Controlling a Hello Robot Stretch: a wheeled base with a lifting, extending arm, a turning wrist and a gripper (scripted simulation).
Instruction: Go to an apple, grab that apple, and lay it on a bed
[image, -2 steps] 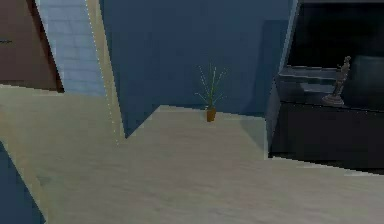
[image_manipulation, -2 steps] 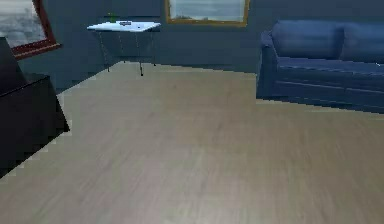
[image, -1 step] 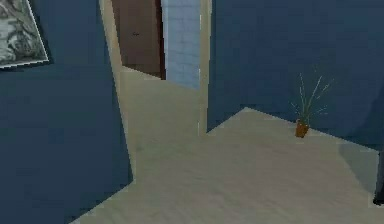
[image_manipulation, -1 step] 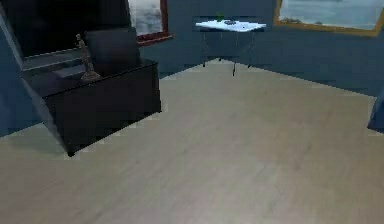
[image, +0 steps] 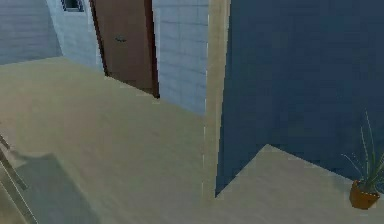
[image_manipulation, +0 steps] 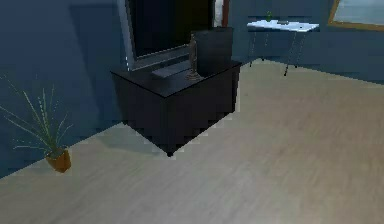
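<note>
A pale small table (image_manipulation: 296, 28) stands far off at the arm side view's top right, against the blue wall. A small green blob (image_manipulation: 268, 15) rests on its top, along with a flat dark item; I cannot tell what either is.
A brown door (image: 125, 45) is set in the white brick wall ahead. A blue wall (image: 300, 80) juts out in the forward view's right half, a potted plant (image: 366, 180) at its foot. A dark cabinet (image_manipulation: 180, 100) carries a TV (image_manipulation: 165, 30). Pale wood floor lies around it.
</note>
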